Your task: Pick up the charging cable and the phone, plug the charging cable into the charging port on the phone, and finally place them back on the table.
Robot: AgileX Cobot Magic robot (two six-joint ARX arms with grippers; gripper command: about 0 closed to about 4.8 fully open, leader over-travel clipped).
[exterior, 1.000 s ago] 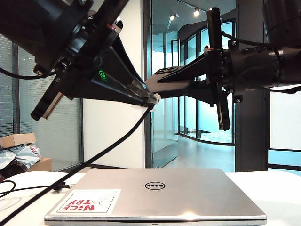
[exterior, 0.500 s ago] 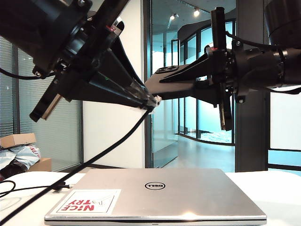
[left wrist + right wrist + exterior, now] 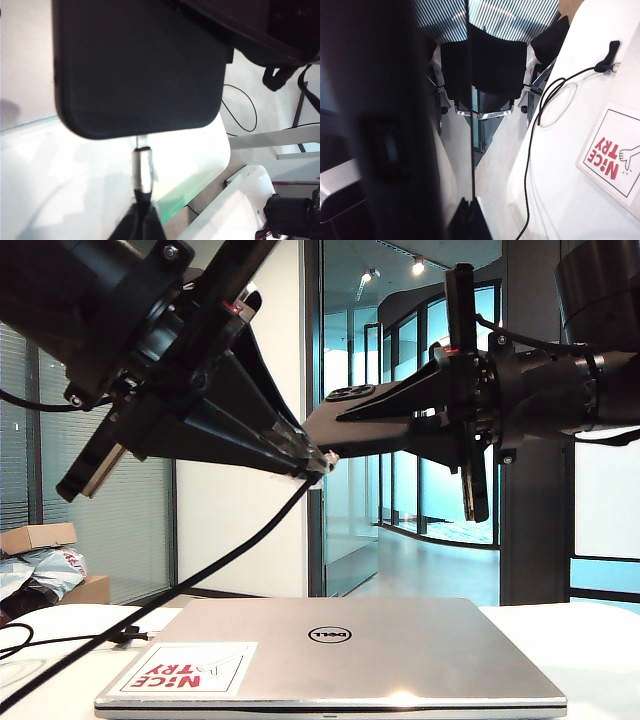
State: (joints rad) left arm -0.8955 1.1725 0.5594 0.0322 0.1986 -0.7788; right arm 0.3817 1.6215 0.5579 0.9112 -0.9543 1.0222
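Grippers are meeting high over the closed silver laptop (image 3: 335, 655) and wide white table (image 3: 600, 640), centre of the exterior frame. Left gripper (image 3: 318, 458) is pinching the long thin black charging cable (image 3: 215, 565) just behind its silver plug, whose tip is touching the charging port (image 3: 142, 135). Right gripper (image 3: 345, 420), fingers narrow, is clamping the flat black matte phone (image 3: 140, 65), which is hanging level above the laptop.

Glass partitions (image 3: 400, 440), slatted blinds (image 3: 130, 530) and ceiling spotlights (image 3: 417, 267) line a bright corridor.
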